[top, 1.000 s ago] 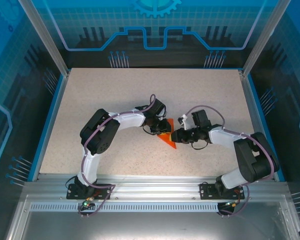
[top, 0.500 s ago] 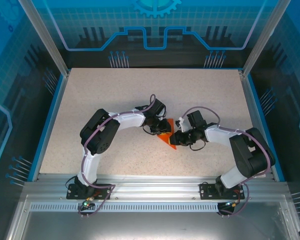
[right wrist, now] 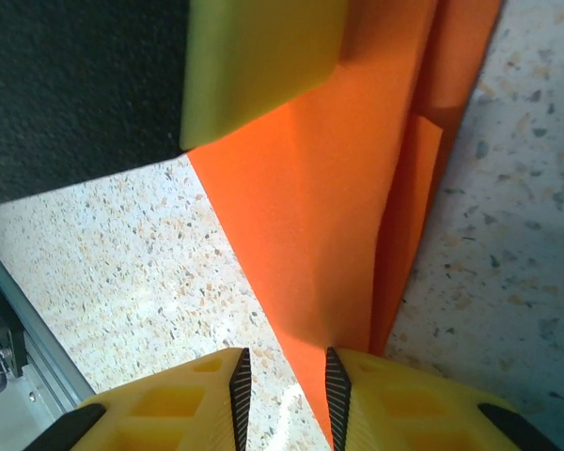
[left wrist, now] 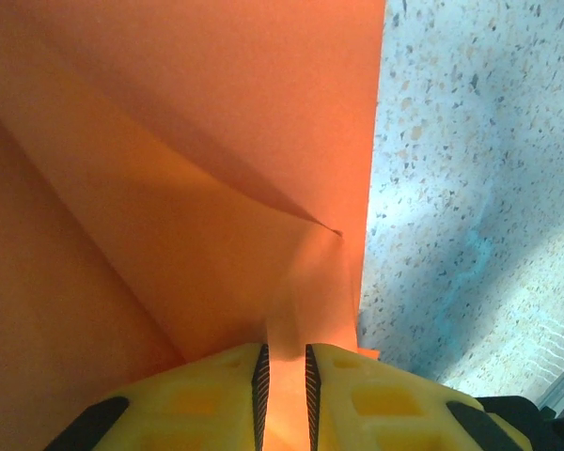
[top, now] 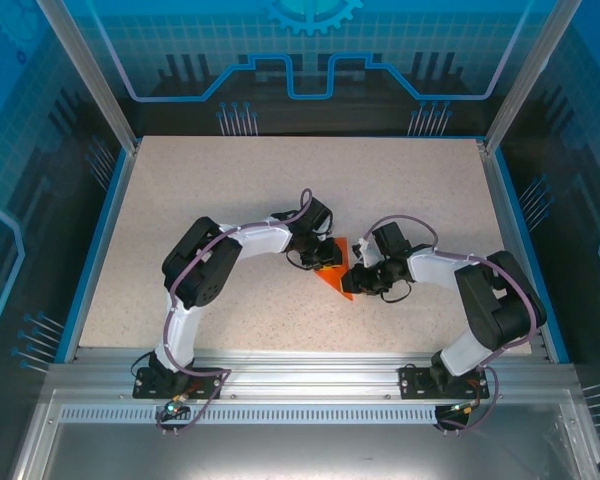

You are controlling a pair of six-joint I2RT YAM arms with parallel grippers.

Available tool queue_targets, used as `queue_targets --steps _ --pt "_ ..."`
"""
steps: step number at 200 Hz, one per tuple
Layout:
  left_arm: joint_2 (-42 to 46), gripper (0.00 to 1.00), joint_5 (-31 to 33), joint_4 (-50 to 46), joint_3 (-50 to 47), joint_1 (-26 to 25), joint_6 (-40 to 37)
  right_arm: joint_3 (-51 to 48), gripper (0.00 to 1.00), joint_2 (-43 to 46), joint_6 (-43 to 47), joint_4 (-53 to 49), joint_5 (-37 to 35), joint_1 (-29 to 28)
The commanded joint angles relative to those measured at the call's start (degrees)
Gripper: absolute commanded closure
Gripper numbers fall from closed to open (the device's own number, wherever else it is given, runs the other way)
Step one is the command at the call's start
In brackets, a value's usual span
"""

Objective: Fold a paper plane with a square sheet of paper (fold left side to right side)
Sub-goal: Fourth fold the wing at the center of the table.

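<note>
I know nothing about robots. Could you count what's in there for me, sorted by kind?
Black-and-white robot arms: 2 (left arm, right arm)
Yellow-fingered grippers: 2 (left gripper, right gripper)
Folded bright orange sheet of paper: 1
Speckled beige table: 1
Total: 6

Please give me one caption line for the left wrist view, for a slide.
Left gripper is part open above a fold of orange paper on the speckled table.
</note>
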State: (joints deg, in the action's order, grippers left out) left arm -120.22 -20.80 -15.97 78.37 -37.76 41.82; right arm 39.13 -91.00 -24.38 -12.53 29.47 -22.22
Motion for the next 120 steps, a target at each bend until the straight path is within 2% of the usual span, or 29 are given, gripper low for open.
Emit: queue_targets --steps 1,120 --pt "-1.56 0.77 0.84 -1.77 1.61 0.45 -0.95 0.51 0.71 -0.75 0.7 -3.01 -0.44 -0.74" --pt "-2.47 0.77 1.29 -1.83 1.34 0.5 -0.6 -1.07 0.74 0.22 0.5 -3.26 2.31 -1.81"
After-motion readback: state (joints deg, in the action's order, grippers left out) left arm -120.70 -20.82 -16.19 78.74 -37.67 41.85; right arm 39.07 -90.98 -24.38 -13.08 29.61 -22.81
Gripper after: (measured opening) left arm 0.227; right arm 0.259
